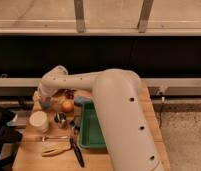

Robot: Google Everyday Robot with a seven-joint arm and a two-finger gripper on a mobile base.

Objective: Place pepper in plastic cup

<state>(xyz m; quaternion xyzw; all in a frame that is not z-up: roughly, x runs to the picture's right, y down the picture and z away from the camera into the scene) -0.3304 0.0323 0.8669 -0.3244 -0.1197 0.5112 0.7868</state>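
Note:
My gripper [45, 99] hangs from the white arm's wrist at the table's far left. It is right above, or at, the small light-blue plastic cup [44, 106], which shows partly below it. I cannot pick out the pepper. It may be hidden by the gripper or the cup. The arm reaches in from the lower right and covers much of the table's right half.
A round orange fruit [67, 106] lies right of the cup, with a small metal cup [60, 118] and a white cylindrical container [39, 121] in front. A green tray [91, 129] is mid-table. A pale yellow banana-like piece [54, 148] and a dark utensil [76, 152] lie near the front edge.

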